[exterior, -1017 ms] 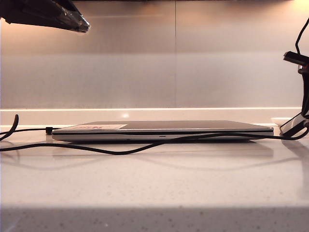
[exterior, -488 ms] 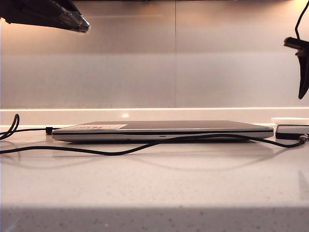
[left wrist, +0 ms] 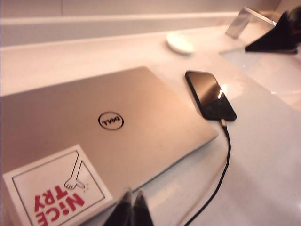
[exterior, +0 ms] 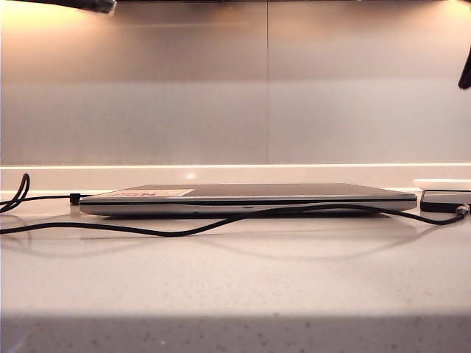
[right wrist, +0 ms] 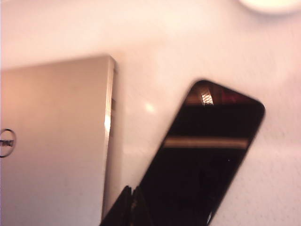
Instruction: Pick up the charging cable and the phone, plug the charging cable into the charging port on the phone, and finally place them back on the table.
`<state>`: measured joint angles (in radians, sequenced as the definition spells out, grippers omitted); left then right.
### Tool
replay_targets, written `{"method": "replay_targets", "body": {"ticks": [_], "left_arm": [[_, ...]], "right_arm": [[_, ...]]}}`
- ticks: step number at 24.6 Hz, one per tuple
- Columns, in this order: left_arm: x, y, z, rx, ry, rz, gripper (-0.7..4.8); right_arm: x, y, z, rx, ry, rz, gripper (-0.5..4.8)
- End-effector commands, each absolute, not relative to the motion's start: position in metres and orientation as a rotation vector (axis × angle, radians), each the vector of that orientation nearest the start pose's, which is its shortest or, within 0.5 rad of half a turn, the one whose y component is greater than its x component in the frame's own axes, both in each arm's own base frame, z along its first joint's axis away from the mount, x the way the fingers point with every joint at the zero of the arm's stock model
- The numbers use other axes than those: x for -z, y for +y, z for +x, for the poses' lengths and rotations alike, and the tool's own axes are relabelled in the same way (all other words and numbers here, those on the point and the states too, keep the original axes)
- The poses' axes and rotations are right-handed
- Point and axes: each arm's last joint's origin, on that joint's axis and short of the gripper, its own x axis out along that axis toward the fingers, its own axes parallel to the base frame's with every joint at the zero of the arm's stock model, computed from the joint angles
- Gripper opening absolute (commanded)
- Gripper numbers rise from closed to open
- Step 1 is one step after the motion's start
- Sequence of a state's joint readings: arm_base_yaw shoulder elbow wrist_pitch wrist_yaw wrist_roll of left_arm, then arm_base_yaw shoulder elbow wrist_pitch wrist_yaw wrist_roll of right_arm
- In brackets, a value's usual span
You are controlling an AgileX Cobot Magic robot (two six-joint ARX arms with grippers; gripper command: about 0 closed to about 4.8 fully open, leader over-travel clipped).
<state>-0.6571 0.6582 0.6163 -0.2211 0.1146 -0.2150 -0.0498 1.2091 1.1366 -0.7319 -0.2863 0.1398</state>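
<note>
My left jaws (left wrist: 130,197) and right jaws (right wrist: 130,193) hang pinched together, empty, only the right ones above the flat black glossy phone (left wrist: 209,94); I'd withdraw straight up, leaving the thin black plugged-in charging cable (left wrist: 225,162) untugged on the pale speckled counter (left wrist: 273,141).

a home kitchen or a similar domestic counter is suggested. a glossy pale speckled stone-like tabletop (exterior: 235,287) is seen, closed at the back by a low upstand and a grey panelled wall (exterior: 221,88) which is lit warmly from above. a small white dish (left wrist: 181,42) is placed near the wall, and a closed silver laptop (left wrist: 94,127) with a sticker is laid on the tabletop.
</note>
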Motion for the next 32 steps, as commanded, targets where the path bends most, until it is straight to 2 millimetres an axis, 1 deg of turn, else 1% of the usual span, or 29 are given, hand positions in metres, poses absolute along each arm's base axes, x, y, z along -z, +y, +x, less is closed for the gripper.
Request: {"method": "replay_targets", "body": {"ticks": [1,3,4,7,11,15,17,22,27,29,32], "left_arm": [[-0.291,-0.093,0.115,0.740,0.329,-0.120,-0.06],[-0.290,-0.092,0.114,0.741,0.329,-0.106,-0.06],[-0.290,-0.092,0.114,0.740,0.335,-0.103,-0.06],[-0.289,-0.092,0.114,0.740,0.343,-0.097,-0.06],[-0.285,-0.092,0.114,0.737,0.363,-0.090,-0.06],[-0.273,-0.090,0.112,0.734,0.387,-0.083,-0.06],[-0.259,-0.087,0.108,0.734,0.387,-0.084,-0.06],[-0.239,-0.081,0.100,0.741,0.337,-0.098,-0.06],[-0.223,-0.075,0.091,0.744,0.310,-0.106,-0.06],[-0.219,-0.073,0.089,0.748,0.281,-0.115,-0.06],[-0.220,-0.070,0.085,0.758,0.196,-0.131,-0.06]], "right_arm": [[-0.327,0.003,0.223,-0.213,0.623,0.218,-0.05],[-0.324,0.006,0.210,-0.230,0.557,0.192,-0.05],[-0.321,0.006,0.199,-0.226,0.521,0.159,-0.05],[-0.315,0.006,0.183,-0.188,0.512,0.141,-0.05],[-0.304,0.006,0.164,-0.189,0.518,0.142,-0.05],[-0.292,0.006,0.146,-0.198,0.481,0.125,-0.05],[-0.284,0.005,0.132,-0.177,0.454,0.119,-0.05],[-0.283,0.005,0.119,-0.183,0.431,0.118,-0.05],[-0.285,0.005,0.115,-0.185,0.407,0.116,-0.05],[-0.286,0.005,0.115,-0.185,0.405,0.116,-0.05],[-0.286,0.005,0.115,-0.185,0.406,0.116,-0.05]]}}
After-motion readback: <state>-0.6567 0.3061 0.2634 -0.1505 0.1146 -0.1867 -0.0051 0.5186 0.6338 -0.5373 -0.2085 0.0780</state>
